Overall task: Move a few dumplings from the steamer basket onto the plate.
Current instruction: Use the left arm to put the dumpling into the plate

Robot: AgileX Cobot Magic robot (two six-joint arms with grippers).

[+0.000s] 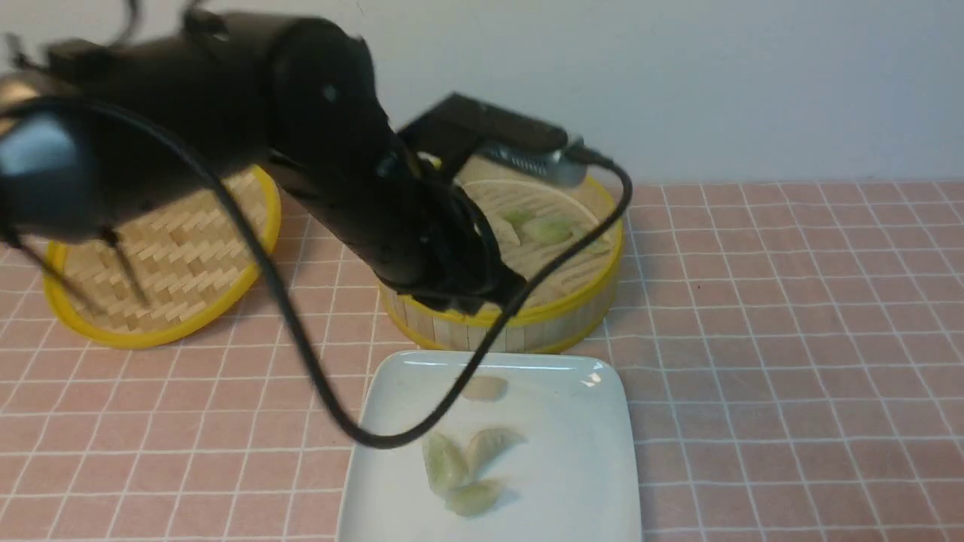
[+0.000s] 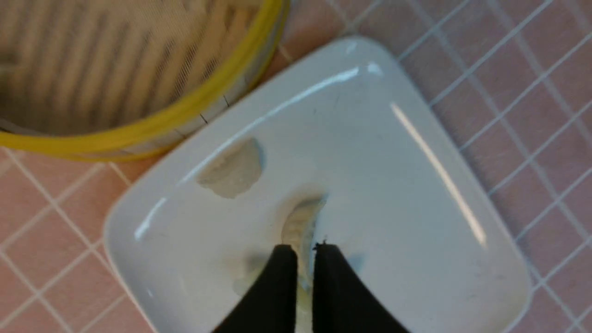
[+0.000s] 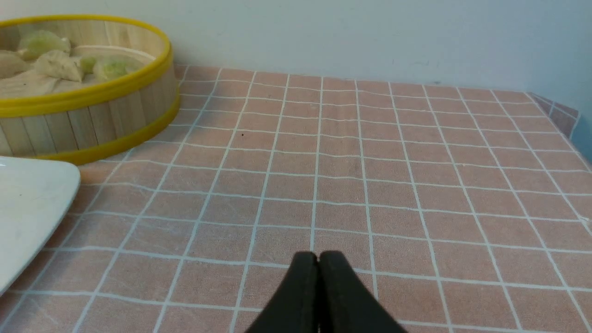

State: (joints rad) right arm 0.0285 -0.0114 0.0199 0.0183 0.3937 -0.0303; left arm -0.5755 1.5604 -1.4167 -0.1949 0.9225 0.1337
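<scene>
My left gripper is nearly shut and empty, over the white plate. In the front view the black left arm hides its fingertips. The plate lies in front of the steamer basket, with three dumplings clustered in its near half. A pale patch near its far edge may be a dumpling or a reflection. Several dumplings remain in the basket. My right gripper is shut and empty, low over the tablecloth, right of the plate.
The shallow woven basket lid lies at the far left. A black cable hangs from the left arm across the plate's far left part. Pink checked tablecloth spreads to the right. A wall stands behind the basket.
</scene>
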